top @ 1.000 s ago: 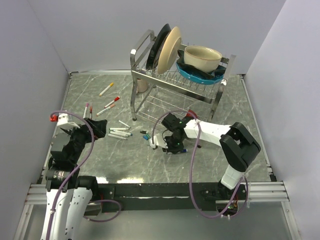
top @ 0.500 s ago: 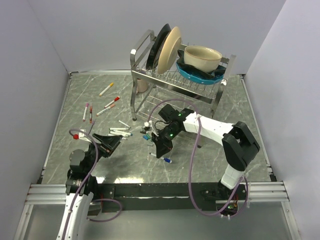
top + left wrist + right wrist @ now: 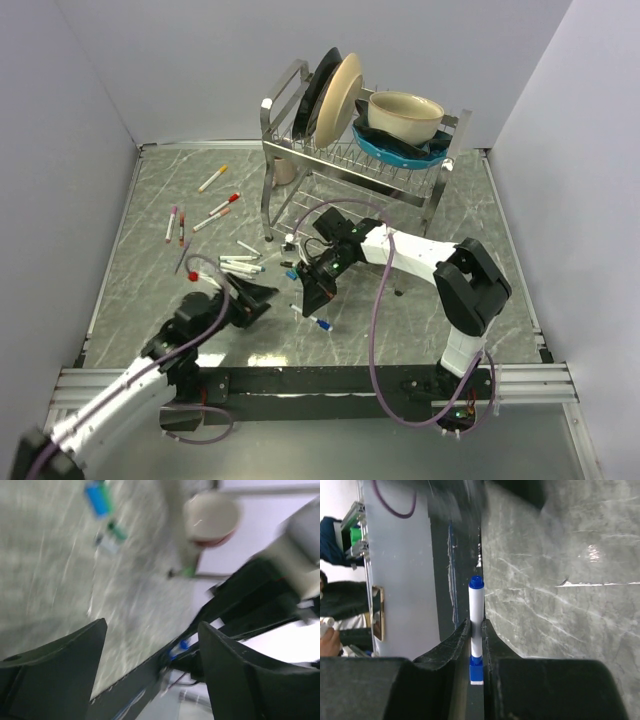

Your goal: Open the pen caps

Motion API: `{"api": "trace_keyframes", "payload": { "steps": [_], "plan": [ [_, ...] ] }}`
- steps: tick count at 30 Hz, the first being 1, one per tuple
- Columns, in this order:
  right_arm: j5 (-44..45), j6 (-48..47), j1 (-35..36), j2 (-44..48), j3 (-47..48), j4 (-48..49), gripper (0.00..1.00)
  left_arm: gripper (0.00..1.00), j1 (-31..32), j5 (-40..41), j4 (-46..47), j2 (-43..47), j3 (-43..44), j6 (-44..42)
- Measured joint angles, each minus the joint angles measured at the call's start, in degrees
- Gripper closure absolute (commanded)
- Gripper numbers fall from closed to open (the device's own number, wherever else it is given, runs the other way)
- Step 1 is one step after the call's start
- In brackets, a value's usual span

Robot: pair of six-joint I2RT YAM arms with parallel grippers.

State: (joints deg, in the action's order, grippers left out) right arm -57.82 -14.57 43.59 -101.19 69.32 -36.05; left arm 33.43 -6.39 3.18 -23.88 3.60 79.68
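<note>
- Looking down from the top view, the right hand (image 3: pixel 312 292) is clamped on a blue-capped pen (image 3: pixel 314 320). It is tilted so the blue cap (image 3: pixel 324 326) sticks out below, toward the near edge of the desk (image 3: pixel 470 210).
- The left hand (image 3: pixel 258 297) is low over the desk just left of it, fingers apart and empty, aimed at the pen but clear of it.
- Five capped pens lie at the far left: one yellow-capped pen (image 3: pixel 212 178), one red-capped pen (image 3: pixel 224 204) and three with pinkish or dark caps. A cluster of white barrels (image 3: pixel 240 264) lies nearer, roughly four, with a few loose caps (image 3: pixel 290 268) beside them.
- The dish rack (image 3: pixel 290 190) holds two plates, one cream bowl and one blue dish.
- The left wrist view is badly blurred. Two dark fingers (image 3: pixel 55 675) stand wide with nothing between them, and one blue and one green loose cap lie on the desk ahead.
- The right wrist view shows one pen pinched at mid-barrel between nearly closed fingers (image 3: pixel 452 645). The cap is on the near end, at the bottom of the view.
</note>
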Motion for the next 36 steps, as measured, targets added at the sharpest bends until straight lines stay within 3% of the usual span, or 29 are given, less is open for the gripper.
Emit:
{"api": "trace_keyframes", "payload": {
  "steps": [6,12,23,28,30,32,33,35,36],
  "plan": [
    [1.3,3.3,0.0,0.0,-0.3,2.5,1.0,0.31,12.2,12.8,0.7,-13.0,4.9,2.6],
    [1.8,5.0,-0.1,-0.1,-0.3,3.5,1.0,0.42,16.4,19.1,4.8,-17.0,7.3,4.3],
    [2.8,7.2,-1.0,-0.2,-0.3,5.1,1.0,0.49,22.7,24.5,6.0,-24.0,9.7,8.2],
    [3.4,8.2,-1.7,-0.2,-0.9,5.6,1.0,0.68,25.2,28.2,4.6,-28.9,13.9,10.1],
    [3.7,8.6,-1.9,-0.2,-1.3,5.5,1.0,0.86,25.9,29.0,4.6,-30.5,14.7,10.6],
    [3.9,8.8,-2.0,-0.2,-1.5,5.5,1.0,0.98,26.3,29.5,4.6,-31.5,15.1,11.2],
    [4.2,9.0,-2.0,-0.2,-1.5,5.5,0.99,0.99,26.4,29.9,4.6,-31.8,15.1,11.5],
    [4.3,9.0,-2.0,-0.2,-1.5,5.6,0.91,0.99,26.6,30.3,4.7,-31.9,15.2,11.7],
    [4.2,9.0,-2.0,-0.2,-1.5,5.6,0.74,0.99,26.7,30.4,4.6,-31.8,15.2,11.8]
  ]
}}
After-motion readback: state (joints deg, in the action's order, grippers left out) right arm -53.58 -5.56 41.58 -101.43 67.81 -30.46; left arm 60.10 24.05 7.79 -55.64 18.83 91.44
